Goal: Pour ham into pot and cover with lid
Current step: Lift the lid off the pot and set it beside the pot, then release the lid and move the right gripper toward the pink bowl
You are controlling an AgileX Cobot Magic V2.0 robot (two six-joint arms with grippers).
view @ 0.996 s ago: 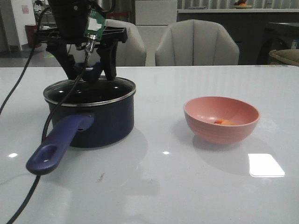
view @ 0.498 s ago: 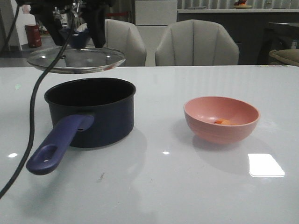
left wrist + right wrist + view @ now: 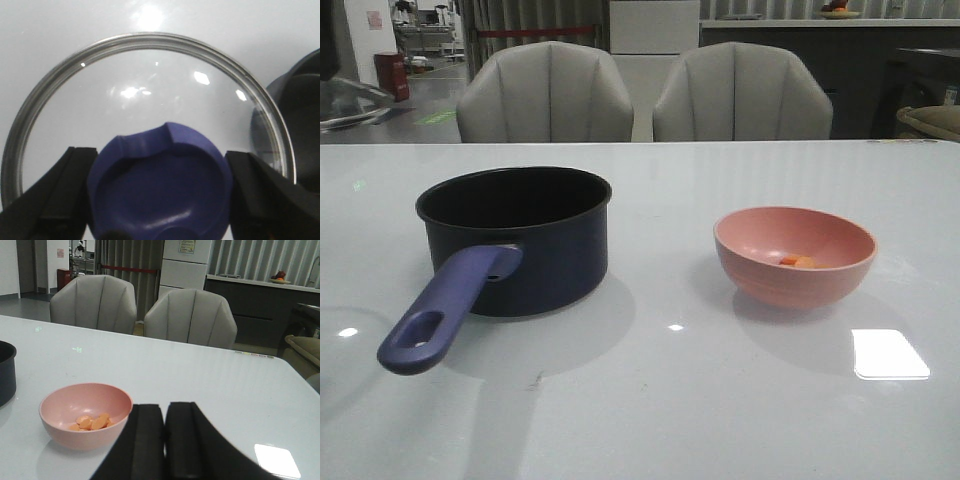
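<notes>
- Navy-walled and black inside, the pot (image 3: pixel 513 240) stands upright and uncovered on the white table (image 3: pixel 720 400), left of centre in the front view; its mouth faces straight up.
- Its blue-purple handle (image 3: pixel 445 310) is the long axis: it runs from the pot wall toward about 7 o'clock, toward the camera and a little left, with the oval hole at the near end.
- At roughly 3 o'clock from the pot, well apart from it, sits the pink bowl (image 3: pixel 795 256), upright. The ham (image 3: pixel 798 262) lies in its bottom as small orange pieces; the right wrist view shows several (image 3: pixel 92 421).
- The lid (image 3: pixel 145 100) is off the pot. In the left wrist view the left gripper (image 3: pixel 160 200) has its jaws closed against either side of the blue knob (image 3: pixel 160 180), the glass disc lying flat above bare table with the pot's rim just beside it. In the front view only a sliver of the lid (image 3: pixel 350 105) shows at the far left edge, about 10 o'clock from the pot.
- The right gripper (image 3: pixel 165 440) has its jaws pressed together with nothing between them, out of the front view, with the bowl ahead and to its left.
- Half a second ago the lid hung directly over the pot with the left arm in plain sight; a second ago it sat on the rim. Now it has gone off to the left and the arm is almost out of the front view. Pot, bowl and ham have not shifted.
</notes>
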